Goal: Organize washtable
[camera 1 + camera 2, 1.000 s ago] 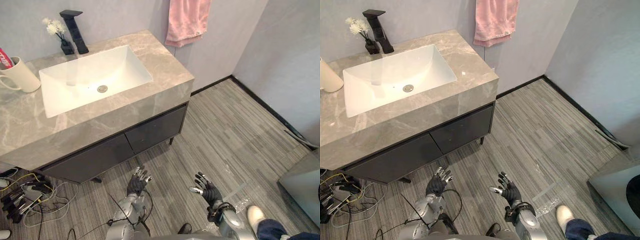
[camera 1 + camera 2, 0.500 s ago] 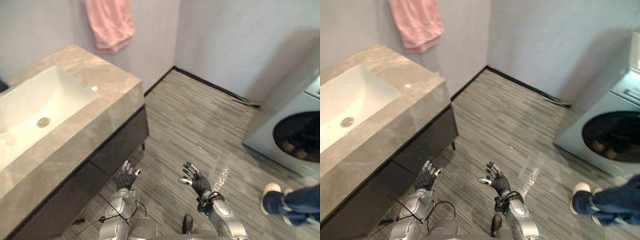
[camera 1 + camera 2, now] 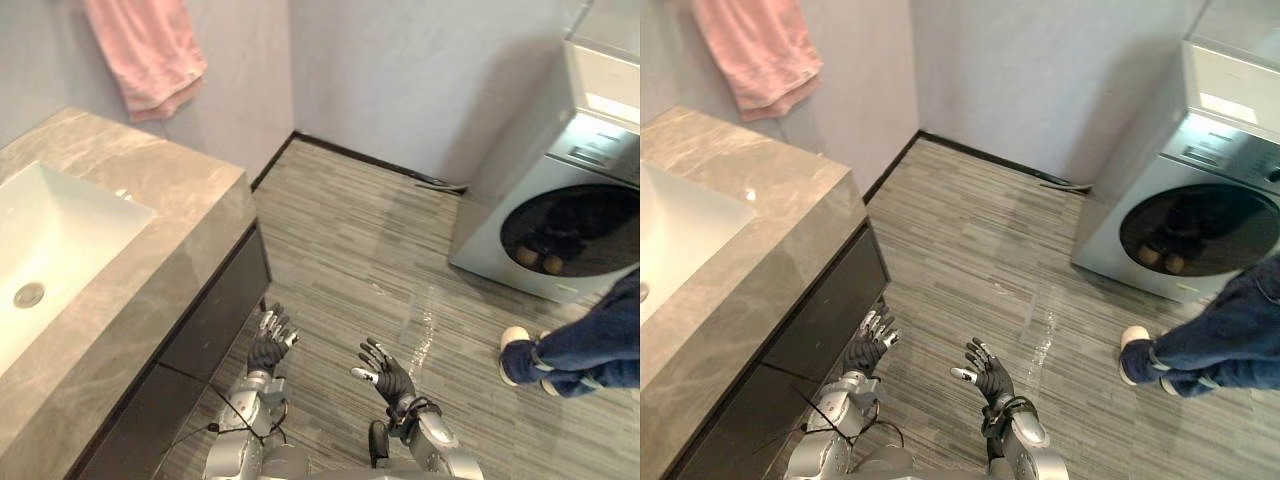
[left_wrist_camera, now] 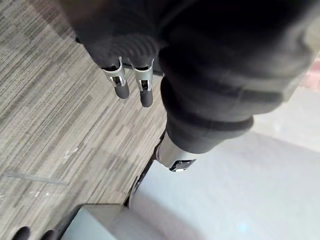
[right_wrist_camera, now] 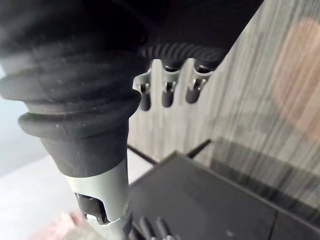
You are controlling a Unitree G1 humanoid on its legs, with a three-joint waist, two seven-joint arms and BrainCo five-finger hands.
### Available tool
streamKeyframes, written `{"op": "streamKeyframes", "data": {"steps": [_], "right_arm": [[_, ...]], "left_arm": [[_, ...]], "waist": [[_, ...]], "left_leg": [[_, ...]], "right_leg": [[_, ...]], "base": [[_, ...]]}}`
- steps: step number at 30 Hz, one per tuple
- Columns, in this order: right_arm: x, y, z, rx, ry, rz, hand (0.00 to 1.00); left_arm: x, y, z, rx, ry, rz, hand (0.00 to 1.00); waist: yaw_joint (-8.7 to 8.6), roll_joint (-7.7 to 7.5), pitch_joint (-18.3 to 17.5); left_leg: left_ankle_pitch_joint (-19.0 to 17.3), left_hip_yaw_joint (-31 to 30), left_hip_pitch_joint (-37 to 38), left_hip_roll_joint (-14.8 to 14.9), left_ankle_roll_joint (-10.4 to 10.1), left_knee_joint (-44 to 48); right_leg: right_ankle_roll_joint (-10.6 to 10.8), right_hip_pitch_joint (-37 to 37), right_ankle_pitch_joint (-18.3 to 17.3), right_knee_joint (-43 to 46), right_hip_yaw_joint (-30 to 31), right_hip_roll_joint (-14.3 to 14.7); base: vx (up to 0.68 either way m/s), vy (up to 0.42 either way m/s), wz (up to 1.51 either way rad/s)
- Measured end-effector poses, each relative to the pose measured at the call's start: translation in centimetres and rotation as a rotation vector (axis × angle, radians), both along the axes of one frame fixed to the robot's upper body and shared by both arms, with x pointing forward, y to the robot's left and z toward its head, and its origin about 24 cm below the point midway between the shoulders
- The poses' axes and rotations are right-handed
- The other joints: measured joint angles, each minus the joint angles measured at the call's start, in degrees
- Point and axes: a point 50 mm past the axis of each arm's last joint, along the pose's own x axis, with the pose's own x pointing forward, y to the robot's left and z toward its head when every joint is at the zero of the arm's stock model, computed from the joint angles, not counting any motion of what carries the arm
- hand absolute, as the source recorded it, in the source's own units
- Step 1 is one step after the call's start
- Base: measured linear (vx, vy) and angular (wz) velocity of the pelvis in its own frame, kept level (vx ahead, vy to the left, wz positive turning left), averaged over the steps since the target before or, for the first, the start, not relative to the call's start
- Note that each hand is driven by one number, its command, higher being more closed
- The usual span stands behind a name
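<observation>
Both empty: my left hand [image 3: 268,350] and right hand [image 3: 385,378] hover spread above the floor [image 3: 380,230]. Bench [image 3: 150,200] stands at my left. The towel [image 3: 148,55] beyond looks soft and light, so I'd pinch its lower corner.

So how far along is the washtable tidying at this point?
Done: nothing I can confirm on the grey marble washtable. In hand: nothing; the left robot hand and right robot hand are both open, holding nothing, above the grey plank floor. Left: seemingly the whole tidying, since both hands are off the counter.
</observation>
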Motion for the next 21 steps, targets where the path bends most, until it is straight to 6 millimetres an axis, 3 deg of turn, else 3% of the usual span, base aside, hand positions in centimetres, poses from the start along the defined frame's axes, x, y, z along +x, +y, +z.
{"op": "streamKeyframes", "data": {"steps": [2,4,5,6,7,8,9,10,11,12,13,14,15,17,18,19,21], "right_arm": [[-0.3,-0.9,-0.2,-0.023,0.006,-0.035,0.00],[-0.1,-2.1,0.0,-0.058,-0.002,-0.080,0.00],[0.5,-2.8,0.3,-0.081,-0.025,-0.100,0.00],[0.8,-3.6,0.7,-0.091,-0.045,-0.147,0.00],[0.9,-3.8,0.9,-0.091,-0.053,-0.164,0.00],[0.8,-4.4,1.1,-0.099,-0.063,-0.192,0.00],[0.8,-4.5,1.1,-0.100,-0.065,-0.201,0.00],[0.8,-4.5,1.1,-0.102,-0.068,-0.198,0.00],[1.5,-4.3,1.6,-0.114,-0.100,-0.179,0.00],[1.8,-4.1,1.9,-0.109,-0.117,-0.183,0.00],[2.1,-4.7,2.0,-0.140,-0.123,-0.185,0.00],[2.2,-4.9,2.0,-0.159,-0.121,-0.173,0.00],[2.2,-4.7,1.9,-0.160,-0.121,-0.167,0.00],[2.0,-4.1,1.7,-0.149,-0.105,-0.147,0.00],[1.7,-4.2,1.5,-0.149,-0.098,-0.148,0.00],[1.3,-4.3,1.3,-0.151,-0.083,-0.150,0.00],[0.9,-4.7,1.0,-0.152,-0.065,-0.167,0.00]], "left_arm": [[-0.1,-0.3,0.0,0.016,-0.002,-0.025,0.00],[-0.1,0.0,-0.1,0.028,0.003,-0.026,0.00],[0.0,-0.1,0.2,0.032,-0.008,-0.026,0.00],[0.2,0.5,0.4,0.053,-0.019,-0.019,0.00],[0.2,0.7,0.4,0.056,-0.019,-0.008,0.00],[0.0,1.3,0.3,0.062,-0.011,0.017,0.00],[-0.1,1.6,0.2,0.064,-0.007,0.030,0.00],[-0.1,2.4,0.3,0.067,-0.006,0.067,0.00],[0.2,3.2,0.4,0.068,-0.010,0.105,0.00],[0.5,3.5,0.6,0.073,-0.022,0.112,0.00],[1.1,3.0,1.1,0.052,-0.048,0.115,0.00],[0.9,2.9,1.0,0.039,-0.044,0.136,0.00],[0.8,2.9,1.0,0.037,-0.038,0.141,0.00],[0.3,2.9,0.4,0.032,-0.006,0.152,0.00],[0.1,2.8,0.3,0.027,0.001,0.153,0.00],[0.0,2.9,0.0,0.026,0.013,0.163,0.00],[-0.1,2.4,-0.4,0.019,0.033,0.144,0.00]], "waist": [[-1.89,-0.25,0.1],[-2.83,-0.11,0.2],[-3.57,0.93,0.3],[-3.74,0.90,0.4],[-3.88,0.47,0.2],[-4.03,0.97,0.4],[-4.22,0.78,0.3],[-4.32,-0.84,-0.9],[-3.90,-0.91,-0.8],[-3.83,0.26,-1.0],[-3.79,0.67,-1.1],[-3.90,1.20,-1.6],[-3.74,1.33,-1.6],[-4.11,2.80,-1.8],[-4.58,2.84,-1.9],[-5.01,2.40,-1.9],[-5.16,1.46,-2.3]], "left_leg": [[-1.1,4.7,-0.5,0.0,0.3,1.5],[-0.9,11.1,-0.9,1.0,0.8,0.3],[0.9,16.1,0.0,3.2,2.6,-3.1],[2.0,21.6,1.6,3.9,3.0,-5.9],[2.3,24.0,3.2,3.9,3.3,-7.1],[2.3,29.1,5.8,3.8,3.4,-8.0],[2.1,31.2,7.0,3.5,3.5,-7.9],[2.1,34.1,7.2,2.2,3.5,-5.9],[1.2,35.2,4.1,3.4,2.5,-3.5],[1.6,35.4,3.3,4.2,2.7,-6.9],[2.4,38.8,4.6,3.4,3.0,-11.0],[2.6,42.4,5.2,2.7,3.0,-11.7],[2.5,43.7,5.6,2.4,3.0,-12.0],[4.1,48.4,5.6,3.7,0.4,-11.7],[4.4,48.7,5.6,4.0,-0.3,-10.7],[4.6,49.0,3.9,5.2,-1.2,-5.1],[3.8,50.0,3.5,5.8,-0.7,-9.1]], "right_leg": [[-1.6,-1.9,0.2,0.3,4.4,1.1],[-13.7,-4.7,-3.6,0.3,1.7,1.7],[-14.3,-7.2,-7.9,2.3,-6.6,1.2],[-10.3,-10.9,-8.4,11.2,-18.9,-0.7],[-10.3,-11.3,-9.1,15.6,-24.8,-2.0],[-11.7,-10.2,-11.2,24.6,-34.5,-4.6],[-12.2,-9.1,-12.0,28.1,-38.0,-6.0],[-12.6,-7.1,-12.3,28.0,-45.5,-7.4],[-14.1,-6.6,-8.5,21.8,-48.3,-6.3],[-13.9,-6.4,-9.1,20.0,-48.4,-5.1],[-12.1,-6.7,-16.0,27.6,-54.2,-8.7],[-8.1,-4.5,-18.9,28.4,-56.8,-10.9],[-5.7,-3.3,-19.6,26.6,-56.7,-11.0],[-6.1,-1.5,-13.5,16.2,-53.6,-5.7],[-6.3,-0.3,-12.0,13.3,-52.7,-4.7],[-6.4,1.9,-9.5,8.6,-51.4,-4.0],[-5.5,3.0,-7.7,6.4,-48.7,-4.7]], "base": [[-0.11,0.121,-1.24],[-0.13,0.108,-1.75],[-0.13,0.053,-2.24],[-0.08,0.042,-2.19],[-0.01,0.004,-2.23],[0.05,0.031,-1.72],[0.03,0.051,-2.19],[-0.08,0.029,-2.30],[-0.13,-0.012,-2.19],[-0.20,-0.063,-1.90],[-0.05,-0.074,-1.52],[0.01,-0.050,-1.47],[0.07,-0.051,-1.48],[0.06,-0.070,-1.18],[0.12,-0.075,-0.72],[0.10,-0.049,-0.60],[0.04,-0.015,-0.56]]}}
